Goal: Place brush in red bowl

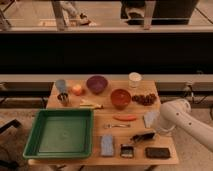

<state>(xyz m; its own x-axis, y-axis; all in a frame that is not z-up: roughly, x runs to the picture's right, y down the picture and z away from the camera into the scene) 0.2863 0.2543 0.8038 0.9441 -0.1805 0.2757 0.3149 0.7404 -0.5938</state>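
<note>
The red bowl (120, 98) stands upright at the back middle-right of the wooden table (100, 117). The slim black brush (140, 136) lies flat near the front right, about one bowl-width in front of the bowl. My white arm (175, 117) comes in from the right. Its gripper (153, 133) is low at the brush's right end, and I cannot tell whether it touches the brush.
A large green tray (60, 132) fills the front left. Also on the table are a purple bowl (97, 83), a white cup (135, 80), dark grapes (145, 99), an orange carrot (125, 117), a silver utensil (117, 126), a blue sponge (107, 145) and a flat black block (157, 152).
</note>
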